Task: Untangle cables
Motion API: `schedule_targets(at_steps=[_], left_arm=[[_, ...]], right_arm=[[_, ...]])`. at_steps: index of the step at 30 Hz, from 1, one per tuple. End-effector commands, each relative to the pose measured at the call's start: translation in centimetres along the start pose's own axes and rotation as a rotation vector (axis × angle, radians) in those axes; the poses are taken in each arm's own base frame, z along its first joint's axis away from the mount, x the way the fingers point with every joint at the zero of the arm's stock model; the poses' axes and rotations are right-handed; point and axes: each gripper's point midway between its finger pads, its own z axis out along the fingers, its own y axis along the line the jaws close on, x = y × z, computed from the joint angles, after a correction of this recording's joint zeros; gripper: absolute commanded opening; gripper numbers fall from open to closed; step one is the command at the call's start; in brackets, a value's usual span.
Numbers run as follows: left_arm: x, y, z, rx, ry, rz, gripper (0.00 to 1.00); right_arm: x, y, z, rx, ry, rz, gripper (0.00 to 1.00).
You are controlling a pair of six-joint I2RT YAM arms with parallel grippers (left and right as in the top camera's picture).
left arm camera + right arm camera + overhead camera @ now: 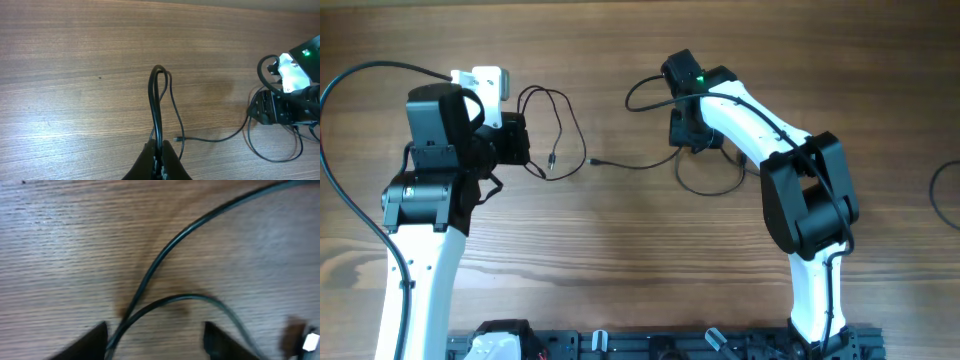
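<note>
The cables are thin black wires. One cable forms loose loops beside my left gripper. In the left wrist view that gripper is shut on a narrow upright loop of cable. A small plug end lies just right of the jaws. Another cable runs from a plug towards my right gripper and loops on the table below it. In the right wrist view the right gripper is open low over the table, with two cable strands crossing between its fingers.
The wooden table carries both arms. A thick black robot cable arcs at the far left, and another at the right edge. A black rail runs along the front edge. The right arm shows in the left wrist view.
</note>
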Motion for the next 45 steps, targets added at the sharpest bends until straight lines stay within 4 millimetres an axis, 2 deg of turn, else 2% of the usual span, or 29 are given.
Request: schedule_targets(at_steps=[1, 5, 10, 15, 17, 20, 23, 29, 35, 36, 38, 40, 41, 43, 45], left_arm=[[-0.1, -0.1, 0.1, 0.013, -0.002, -0.012, 0.04], [-0.1, -0.1, 0.1, 0.013, -0.002, -0.012, 0.04], [-0.1, -0.1, 0.1, 0.013, -0.002, -0.012, 0.04], [-0.1, -0.1, 0.1, 0.013, -0.001, -0.012, 0.04], [-0.1, -0.1, 0.1, 0.013, -0.001, -0.012, 0.04], [-0.1, -0.1, 0.1, 0.013, 0.0, -0.012, 0.04], [0.1, -0.1, 0.1, 0.013, 0.006, -0.014, 0.04], [0.2, -0.1, 0.0, 0.013, 0.013, -0.015, 0.04], [0.3, -0.1, 0.0, 0.013, 0.014, -0.015, 0.04], [0.2, -0.1, 0.0, 0.013, 0.013, -0.015, 0.04], [0.3, -0.1, 0.0, 0.013, 0.014, -0.016, 0.04], [0.3, -0.1, 0.0, 0.013, 0.016, -0.016, 0.04], [0.3, -0.1, 0.0, 0.013, 0.017, -0.016, 0.04], [0.4, -0.1, 0.0, 0.013, 0.017, -0.016, 0.04], [0.3, -0.1, 0.0, 0.013, 0.017, -0.016, 0.04]], right_arm=[[-0.8, -0.5, 0.6, 0.032, -0.032, 0.012, 0.78], [-1.8, 0.5, 0.5, -0.019, -0.066, 0.186, 0.85], [-1.9, 0.9, 0.5, -0.052, -0.06, 0.502, 0.85], [-0.6, 1.3, 0.6, -0.064, 0.018, 0.776, 0.89], [0.1, 1.3, 0.6, -0.057, 0.055, 0.88, 1.0], [0.9, 1.5, 0.5, -0.048, 0.1, 1.014, 1.0], [0.7, 1.5, 0.5, -0.051, 0.092, 1.056, 1.0], [-1.4, 0.5, 0.8, -0.039, -0.036, 1.059, 0.94], [-2.3, 0.8, 1.2, -0.062, -0.066, 1.057, 0.93], [-2.4, 0.8, 1.3, -0.062, -0.07, 1.057, 0.89], [-2.4, 0.8, 1.7, -0.056, -0.075, 1.057, 0.7], [-2.2, 0.7, 2.3, -0.045, -0.068, 1.055, 0.69], [-2.0, 0.7, 2.6, -0.037, -0.062, 1.047, 0.65], [-1.7, 0.6, 3.2, -0.024, -0.055, 1.015, 0.52], [-1.3, 0.5, 3.9, -0.005, -0.041, 0.983, 0.44]])
